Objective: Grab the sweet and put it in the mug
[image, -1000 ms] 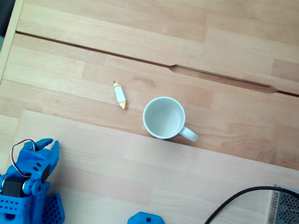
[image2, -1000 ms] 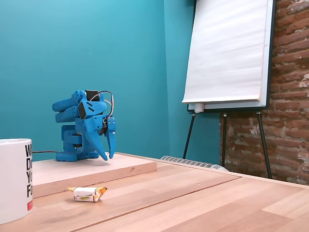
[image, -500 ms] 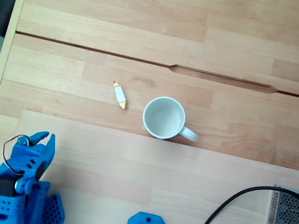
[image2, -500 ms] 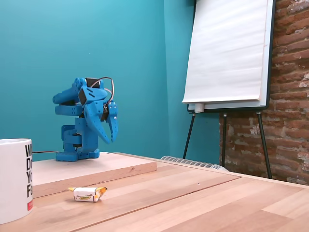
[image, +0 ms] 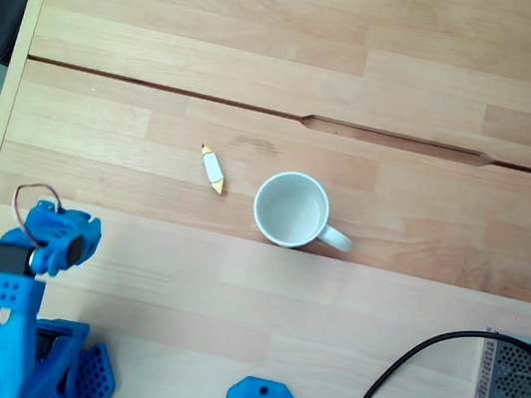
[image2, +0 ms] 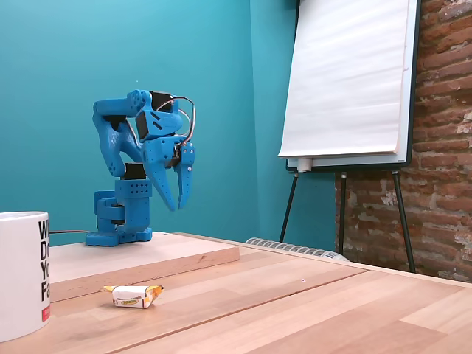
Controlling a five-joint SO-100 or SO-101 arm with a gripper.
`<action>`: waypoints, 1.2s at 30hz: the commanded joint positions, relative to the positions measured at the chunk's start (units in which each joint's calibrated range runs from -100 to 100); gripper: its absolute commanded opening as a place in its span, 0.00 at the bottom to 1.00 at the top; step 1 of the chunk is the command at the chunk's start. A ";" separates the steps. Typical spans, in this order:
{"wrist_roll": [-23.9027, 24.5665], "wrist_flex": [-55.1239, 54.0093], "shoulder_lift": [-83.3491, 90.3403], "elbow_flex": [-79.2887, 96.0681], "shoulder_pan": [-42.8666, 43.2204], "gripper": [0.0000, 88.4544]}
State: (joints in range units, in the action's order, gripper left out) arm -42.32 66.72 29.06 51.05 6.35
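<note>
On the wooden table the gripper, nearly closed and empty, has risen; sweet unmoved

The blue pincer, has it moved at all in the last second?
Yes. In the side fixed view the pincer has risen well above the raised wooden board it hung close to before. The sweet has not moved.

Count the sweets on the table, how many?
1. The sweet lies on the wood just left of the mug in the top-down fixed view; the low fixed view shows it right of the mug. None visible inside the mug.
</note>
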 commanded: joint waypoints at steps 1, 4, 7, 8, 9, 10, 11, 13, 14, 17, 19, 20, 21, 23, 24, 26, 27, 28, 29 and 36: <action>-0.29 -0.19 -5.74 -6.81 -2.72 0.04; -1.12 0.05 -10.65 -11.45 -4.61 0.04; -3.27 0.13 -15.47 -15.82 -6.35 0.04; -4.15 -0.11 -17.10 -17.07 -6.71 0.04; -5.18 -0.43 -18.74 -18.31 -7.15 0.04; -6.35 -0.43 -20.46 -19.56 -7.66 0.04; -7.67 -0.51 -22.18 -20.81 -8.38 0.04; -10.50 -0.67 -25.88 -23.40 -10.35 0.04; -12.06 -0.67 -27.77 -24.56 -11.51 0.04; -16.51 -0.67 -32.94 -26.70 -14.63 0.04; -18.61 -0.75 -35.69 -28.48 -16.16 0.04; -19.73 -0.75 -36.81 -29.38 -16.81 0.04; -20.56 -0.75 -38.01 -30.09 -17.24 0.04; -21.73 -0.75 -40.34 -31.70 -17.61 0.04; -21.98 -0.83 -41.37 -32.59 -17.83 0.04; -21.78 -1.16 -43.52 -34.64 -17.75 0.04; -21.54 -1.64 -44.64 -35.62 -17.61 0.04; -21.25 -2.29 -45.85 -36.51 -17.54 0.04; -20.90 -3.09 -47.14 -37.58 -17.39 0.04; -17.92 -7.53 -54.28 -44.36 -17.68 0.04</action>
State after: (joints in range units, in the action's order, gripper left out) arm -61.03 60.13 -24.98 11.88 -10.93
